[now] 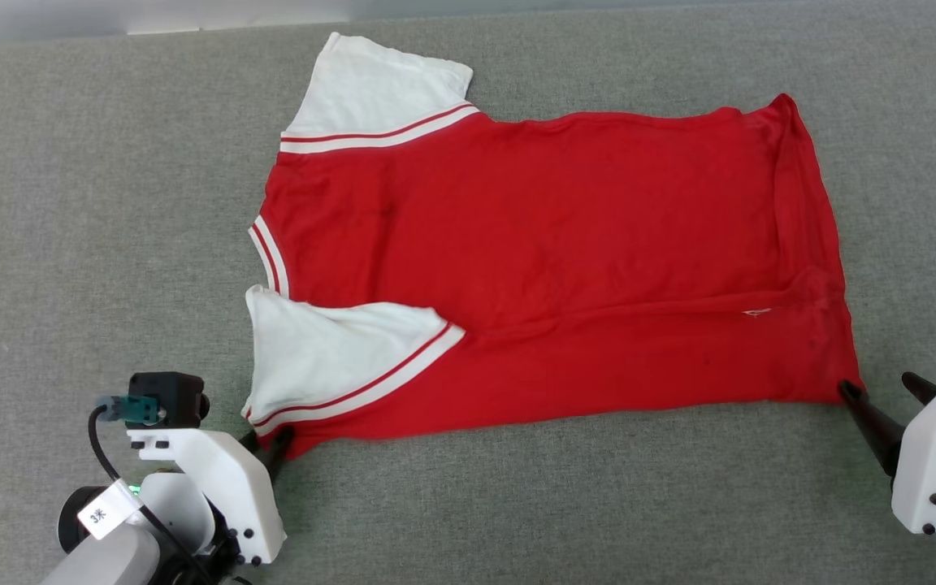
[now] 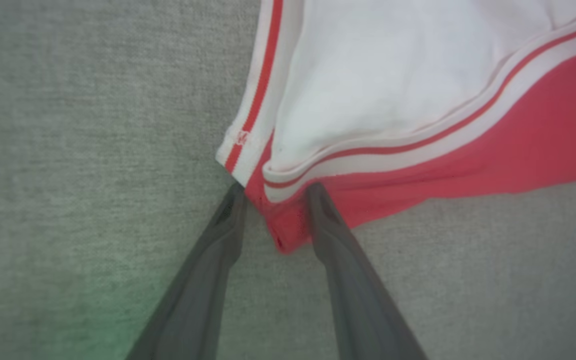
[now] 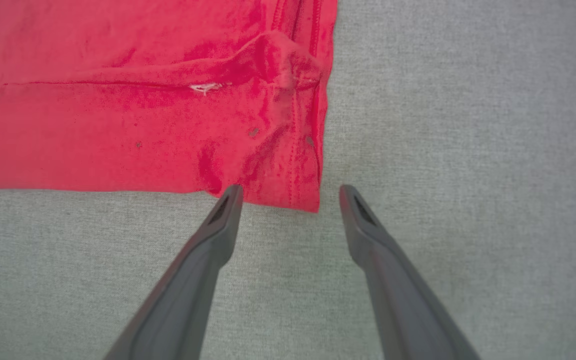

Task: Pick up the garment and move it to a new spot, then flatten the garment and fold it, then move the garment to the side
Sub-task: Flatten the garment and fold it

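Head view: the garment (image 1: 533,244) lies flat on a grey fabric surface (image 1: 70,203), plain red side up, at the centre of the work area. Its long axis runs across the robot from left to right. The striped neck trim (image 1: 269,256) points to the robot's left, and the hem (image 1: 809,203) points to its right. One white sleeve (image 1: 370,85) extends along the far edge. The other sleeve (image 1: 314,349) lies folded in on the near side. A lengthwise crease runs from this near sleeve toward the hem.

The left gripper (image 2: 276,189) sits at the near corner on the neck side. Its fingers are spread, and a small red fabric corner below the sleeve trim lies between them. One finger touches the cloth, and a gap shows beside the other, so the cloth is not pinched.

The right gripper (image 3: 291,190) sits above the near hem corner. Its fingers stand wide apart. One tip hangs over the near edge of the garment, and the other hangs over bare surface just beyond the corner.
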Tool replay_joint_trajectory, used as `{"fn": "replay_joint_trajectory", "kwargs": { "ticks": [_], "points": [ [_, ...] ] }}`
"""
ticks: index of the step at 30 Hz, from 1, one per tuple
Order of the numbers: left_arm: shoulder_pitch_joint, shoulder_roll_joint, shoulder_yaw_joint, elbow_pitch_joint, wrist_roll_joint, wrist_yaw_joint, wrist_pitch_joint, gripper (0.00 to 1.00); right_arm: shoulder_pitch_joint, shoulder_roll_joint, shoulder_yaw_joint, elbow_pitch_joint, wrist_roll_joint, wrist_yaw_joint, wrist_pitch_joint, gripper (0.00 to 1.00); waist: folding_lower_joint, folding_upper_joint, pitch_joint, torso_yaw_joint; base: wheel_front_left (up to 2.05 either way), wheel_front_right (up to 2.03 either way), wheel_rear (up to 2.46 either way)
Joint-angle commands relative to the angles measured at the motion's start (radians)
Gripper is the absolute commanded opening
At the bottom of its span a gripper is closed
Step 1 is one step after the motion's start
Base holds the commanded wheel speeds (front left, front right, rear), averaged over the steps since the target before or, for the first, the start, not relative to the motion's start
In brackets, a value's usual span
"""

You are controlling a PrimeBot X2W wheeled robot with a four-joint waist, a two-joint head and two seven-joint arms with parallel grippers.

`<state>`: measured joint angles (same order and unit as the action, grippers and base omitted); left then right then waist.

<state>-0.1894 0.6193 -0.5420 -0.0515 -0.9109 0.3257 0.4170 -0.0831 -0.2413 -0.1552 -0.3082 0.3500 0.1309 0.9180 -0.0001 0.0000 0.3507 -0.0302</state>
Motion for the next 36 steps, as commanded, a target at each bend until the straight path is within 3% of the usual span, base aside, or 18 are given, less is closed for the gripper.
{"fn": "replay_joint_trajectory", "kwargs": {
  "ticks": [1,10,22,35,36],
  "points": [
    [0.041,-0.032,-0.058,0.071,-0.017,-0.014,0.044,0.00,-0.016,-0.009,0.003,0.003,-0.007,0.000,-0.009,1.00,0.0001,0.0000,-0.001,0.002,0.00,0.00,0.00],
    [-0.006,-0.030,-0.035,0.008,0.020,-0.055,-0.039,0.00,-0.034,-0.044,0.012,0.052,-0.031,0.000,0.002,1.00,0.0001,0.0000,-0.041,0.035,0.00,0.00,0.00],
    [-0.033,0.024,-0.026,-0.225,0.066,-0.015,-0.025,0.00,-0.094,-0.070,0.044,0.234,-0.090,0.000,0.022,1.00,0.0001,0.0000,-0.021,0.087,0.00,0.00,0.00],
    [-0.041,0.033,-0.039,-0.262,0.076,-0.010,-0.011,0.00,-0.102,-0.037,0.105,0.378,-0.068,0.001,0.042,1.00,0.0001,0.0000,0.017,0.111,0.00,0.00,0.00],
    [-0.041,0.034,-0.037,-0.262,0.074,-0.011,-0.012,0.00,-0.103,-0.036,0.115,0.389,-0.065,0.001,0.045,0.85,0.0001,0.0000,0.019,0.112,0.00,0.00,0.00]
  ]
}}
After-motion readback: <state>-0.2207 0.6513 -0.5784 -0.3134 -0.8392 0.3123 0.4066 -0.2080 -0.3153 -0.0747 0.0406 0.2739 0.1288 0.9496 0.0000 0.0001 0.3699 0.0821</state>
